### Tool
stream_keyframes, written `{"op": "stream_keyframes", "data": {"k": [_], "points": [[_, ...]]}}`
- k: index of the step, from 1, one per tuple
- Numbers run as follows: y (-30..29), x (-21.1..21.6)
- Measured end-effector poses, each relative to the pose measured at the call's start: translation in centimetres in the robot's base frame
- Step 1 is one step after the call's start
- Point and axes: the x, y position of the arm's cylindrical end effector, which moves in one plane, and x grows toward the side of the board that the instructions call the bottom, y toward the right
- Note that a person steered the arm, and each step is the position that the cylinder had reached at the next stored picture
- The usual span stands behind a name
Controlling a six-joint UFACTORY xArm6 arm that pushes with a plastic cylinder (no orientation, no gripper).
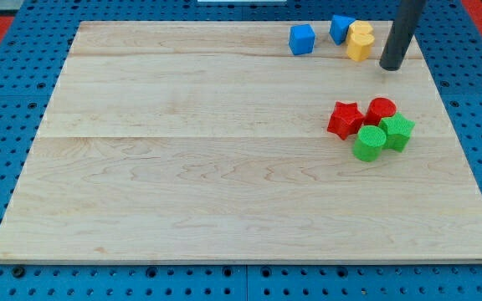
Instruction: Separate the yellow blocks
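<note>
Two yellow blocks touch each other at the view's top right: one (361,32) behind, the other (359,48) in front. Their exact shapes are hard to make out. My tip (392,66) rests on the board just right of and slightly below the front yellow block, a small gap away. A blue block (340,28) touches the yellow pair on the left. A blue cube (302,38) stands apart further left.
A cluster lies at the middle right: a red star (345,119), a red cylinder (381,109), a green cylinder (370,143) and a green block (397,131). The wooden board (182,167) lies on a blue pegboard; its top edge is close behind the yellow blocks.
</note>
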Motion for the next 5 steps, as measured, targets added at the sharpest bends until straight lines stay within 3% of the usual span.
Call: {"op": "stream_keyframes", "data": {"k": [2, 3, 5], "points": [[7.8, -0.5], [8.7, -2.9], [1.3, -6.0]]}}
